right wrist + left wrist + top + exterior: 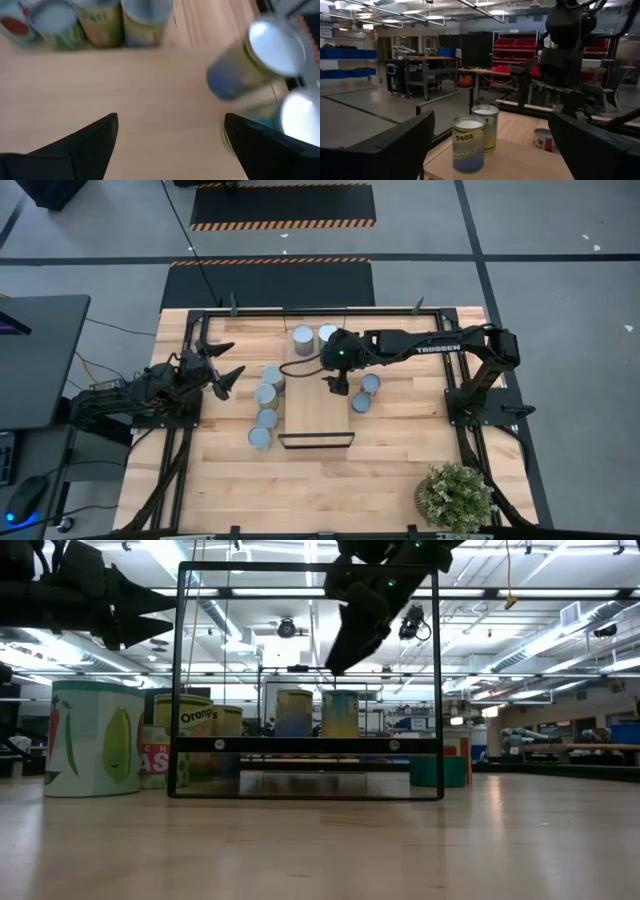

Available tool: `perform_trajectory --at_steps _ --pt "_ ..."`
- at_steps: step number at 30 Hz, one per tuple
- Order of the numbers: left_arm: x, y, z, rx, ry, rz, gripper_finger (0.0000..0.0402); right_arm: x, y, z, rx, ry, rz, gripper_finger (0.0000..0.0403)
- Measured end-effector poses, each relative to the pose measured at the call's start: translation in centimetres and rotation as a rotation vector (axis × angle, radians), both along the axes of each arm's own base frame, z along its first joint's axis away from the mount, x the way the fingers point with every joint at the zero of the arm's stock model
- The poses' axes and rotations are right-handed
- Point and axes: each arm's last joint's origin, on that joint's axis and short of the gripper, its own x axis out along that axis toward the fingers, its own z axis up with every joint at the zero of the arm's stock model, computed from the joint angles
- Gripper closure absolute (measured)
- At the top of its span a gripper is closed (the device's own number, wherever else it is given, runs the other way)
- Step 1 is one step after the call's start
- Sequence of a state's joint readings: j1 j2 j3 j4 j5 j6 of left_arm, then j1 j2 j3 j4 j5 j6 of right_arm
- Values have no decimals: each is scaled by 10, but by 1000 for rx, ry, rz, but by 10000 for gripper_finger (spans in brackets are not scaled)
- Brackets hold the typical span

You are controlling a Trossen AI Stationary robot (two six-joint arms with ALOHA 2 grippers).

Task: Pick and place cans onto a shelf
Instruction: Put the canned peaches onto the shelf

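The shelf (316, 395) lies in the middle of the desk (400, 470), its black lip at the near short end. Along its left edge stand four cans: the nearest can (260, 437) by the lip, then a second can (267, 418), a third can (265, 394) and a fourth can (273, 377). Beside its right edge sit a right-side can (361, 402) and another can (371, 383) just behind it. At the far end stand two cans on the shelf (303, 336).

The left arm is held high at the desk's left side, reaching toward the shelf, its left tool (224, 370) spread wide and holding nothing, raised off the surface.

The right arm stretches from the right side across to the middle of the shelf, wrist bent down. Its right tool (337, 383) hangs above the board, fingers wide apart and empty.
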State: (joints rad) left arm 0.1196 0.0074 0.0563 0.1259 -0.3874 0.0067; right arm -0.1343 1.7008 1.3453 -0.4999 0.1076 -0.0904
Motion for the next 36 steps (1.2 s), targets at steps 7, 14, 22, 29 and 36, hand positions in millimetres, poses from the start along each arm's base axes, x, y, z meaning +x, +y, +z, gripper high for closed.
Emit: perform_trajectory --at_steps 7,14,22,29,36 --pt "-1 1 3 25 -13 34 6 7 8 6 -56 -80 42 30" --pt "-2 1 6 28 -54 36 6 11 -3 15 44 -206 118 30" --pt "-2 0 7 10 -68 13 6 9 -8 10 61 -166 103 30" --pt "-2 0 8 12 -84 12 6 9 -1 12 21 -130 85 30" --pt "-2 0 8 -15 -104 6 6 24 5 18 -23 -149 137 30"
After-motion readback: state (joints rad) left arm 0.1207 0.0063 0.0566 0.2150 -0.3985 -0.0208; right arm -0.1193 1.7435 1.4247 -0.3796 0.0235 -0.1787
